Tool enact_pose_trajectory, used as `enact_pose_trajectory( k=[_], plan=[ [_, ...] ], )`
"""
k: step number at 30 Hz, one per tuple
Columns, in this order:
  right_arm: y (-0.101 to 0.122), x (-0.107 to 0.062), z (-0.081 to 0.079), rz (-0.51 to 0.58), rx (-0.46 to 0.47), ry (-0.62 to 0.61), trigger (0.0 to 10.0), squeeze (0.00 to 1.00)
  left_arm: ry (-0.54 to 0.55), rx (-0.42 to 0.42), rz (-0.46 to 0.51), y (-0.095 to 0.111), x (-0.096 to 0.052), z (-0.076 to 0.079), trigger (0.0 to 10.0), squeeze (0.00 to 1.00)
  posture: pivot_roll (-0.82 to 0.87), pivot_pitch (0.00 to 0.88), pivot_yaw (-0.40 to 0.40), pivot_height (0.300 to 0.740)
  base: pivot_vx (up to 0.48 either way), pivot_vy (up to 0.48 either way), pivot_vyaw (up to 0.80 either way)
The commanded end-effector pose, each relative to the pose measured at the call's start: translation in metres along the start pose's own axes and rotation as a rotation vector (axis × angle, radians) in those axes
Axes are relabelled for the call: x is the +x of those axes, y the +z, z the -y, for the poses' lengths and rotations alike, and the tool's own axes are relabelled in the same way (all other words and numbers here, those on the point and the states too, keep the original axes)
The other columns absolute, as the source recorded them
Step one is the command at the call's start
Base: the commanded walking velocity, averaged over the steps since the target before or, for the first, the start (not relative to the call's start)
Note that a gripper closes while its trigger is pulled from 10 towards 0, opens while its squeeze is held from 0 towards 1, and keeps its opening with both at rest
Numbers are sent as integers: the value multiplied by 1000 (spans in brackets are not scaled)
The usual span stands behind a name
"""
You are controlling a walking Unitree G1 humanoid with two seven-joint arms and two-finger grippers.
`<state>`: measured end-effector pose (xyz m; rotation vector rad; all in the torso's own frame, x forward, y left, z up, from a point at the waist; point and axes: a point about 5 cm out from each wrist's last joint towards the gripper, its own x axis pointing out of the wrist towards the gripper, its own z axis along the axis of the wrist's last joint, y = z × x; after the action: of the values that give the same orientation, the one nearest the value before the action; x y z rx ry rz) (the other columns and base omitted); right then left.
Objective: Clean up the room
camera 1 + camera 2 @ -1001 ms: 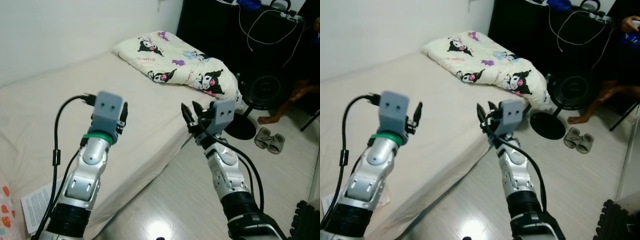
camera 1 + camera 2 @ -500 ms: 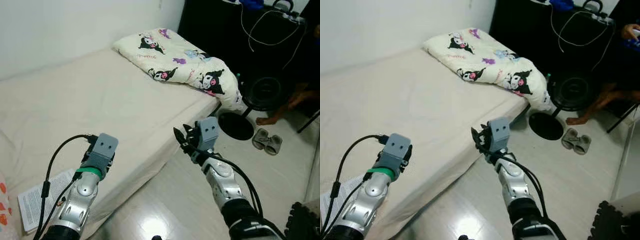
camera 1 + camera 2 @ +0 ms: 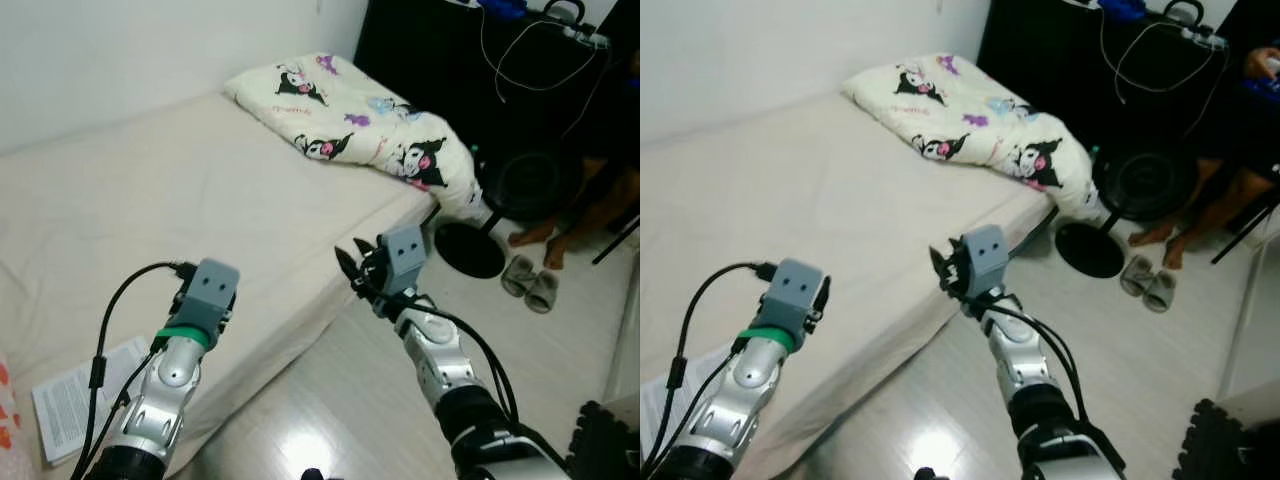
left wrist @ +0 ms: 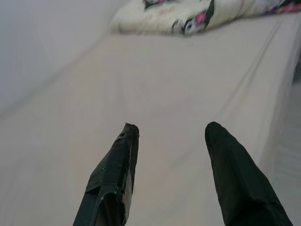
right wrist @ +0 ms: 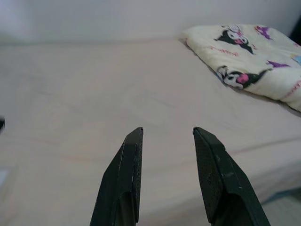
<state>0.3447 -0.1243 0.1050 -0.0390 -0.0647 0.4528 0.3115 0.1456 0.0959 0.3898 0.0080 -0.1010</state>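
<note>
Bed (image 3: 200, 190) beneath open, empty grippers

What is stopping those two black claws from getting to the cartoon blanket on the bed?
Nothing visible. Between the open right gripper, the open left gripper and the folded blanket lies only bare mattress, with no object on it.

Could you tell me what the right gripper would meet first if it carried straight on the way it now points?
Probably the bed. The right gripper, open and holding nothing, points across the bare sheet, with the quilt off to one side. Depth is unclear, so it may skim above the sheet for a while first.
</note>
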Motion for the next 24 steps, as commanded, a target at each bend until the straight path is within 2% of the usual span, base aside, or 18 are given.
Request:
enact_pose_trajectory(
  k=[1,5,7,9,10,13,16,18,24],
  plan=[
    [-7,-9,8,-24,2,-34,10000,0,-35,9,-2,-2,0,6,10000,0,34,21,-78,723,0,0,0],
    [-18,-14,-3,-68,-13,27,10000,0,-17,0,41,7,2,-2,10000,0,40,25,-98,723,0,0,0],
    [-20,-13,-5,-72,-21,30,10000,0,-4,-3,34,6,2,1,10000,0,49,38,-92,723,0,0,0],
    [-18,-11,-9,-57,-2,36,10000,0,5,-44,32,8,-2,5,10000,0,46,63,-84,723,0,0,0],
    [-18,-11,-9,-57,-2,36,10000,0,5,-44,32,8,-2,5,10000,0,46,63,-84,723,0,0,0],
    [-12,-11,2,-31,17,-18,10000,0,-49,-84,36,11,-7,18,10000,0,48,65,-63,723,0,0,0],
    [-11,-13,8,-29,26,-55,10000,0,-57,-110,30,12,-6,20,10000,0,37,58,-56,723,0,0,0],
    [-13,-15,8,-28,26,-61,10000,0,-59,-135,22,14,-2,21,10000,0,32,50,-50,723,0,0,0],
    [-15,-15,3,-21,50,-67,10000,0,-72,-111,35,17,2,21,10000,0,46,33,-57,723,0,0,0]
  ],
)
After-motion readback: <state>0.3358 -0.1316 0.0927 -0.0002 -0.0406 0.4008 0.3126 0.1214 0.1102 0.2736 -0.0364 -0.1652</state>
